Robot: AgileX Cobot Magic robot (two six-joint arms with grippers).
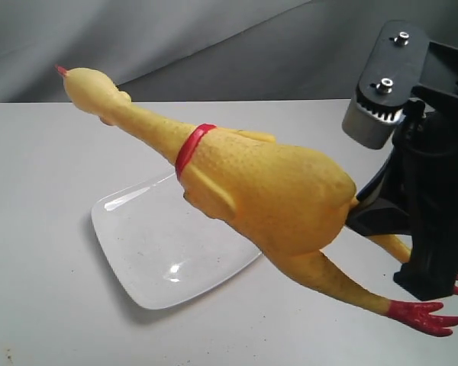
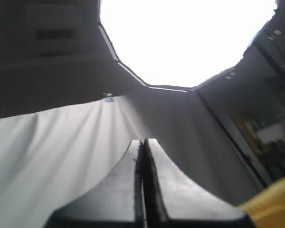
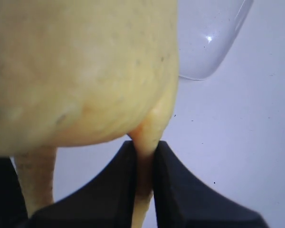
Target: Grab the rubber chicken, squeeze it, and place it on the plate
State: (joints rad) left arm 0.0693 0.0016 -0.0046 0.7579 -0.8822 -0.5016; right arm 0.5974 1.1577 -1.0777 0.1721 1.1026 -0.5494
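Right gripper (image 3: 145,145) under my control clamped on one rubber chicken's (image 1: 267,187) leg, long axis diagonal in the exterior view, head upper-left, feet lower-right, partly over one plate (image 1: 149,252), left gripper (image 2: 143,141) closed, empty.

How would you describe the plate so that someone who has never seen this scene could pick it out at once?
Find the pale table and the long yellow rubber chicken stretched above it. Beneath the chicken's neck and chest lies the plate. It is the only dish there: glossy white, shallow, square with rounded corners.
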